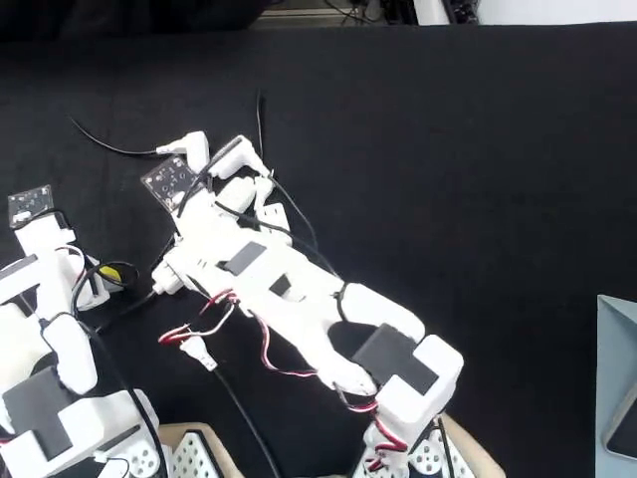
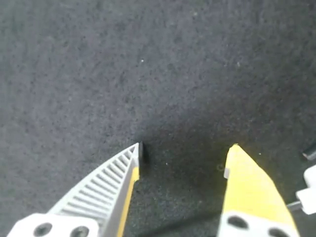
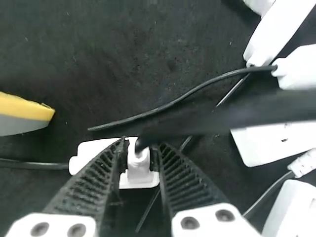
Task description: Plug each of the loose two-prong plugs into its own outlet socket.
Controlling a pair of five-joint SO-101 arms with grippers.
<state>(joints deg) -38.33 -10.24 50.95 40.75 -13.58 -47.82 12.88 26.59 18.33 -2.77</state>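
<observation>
- right gripper [image 3: 139, 146] pinches the white plug [image 3: 138, 172] by its hard body, which looks light
- its black cord [image 3: 222, 116] probably tugs sideways
- left gripper [image 2: 186, 147] hangs spread over the table [image 2: 148, 59]

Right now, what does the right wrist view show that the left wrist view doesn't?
Right wrist view: the right gripper shut on a white plug with its black cable, and white blocks, likely the outlets, nearby. Left wrist view: the left gripper, open, holding nothing. Both: the black mat underneath.
</observation>
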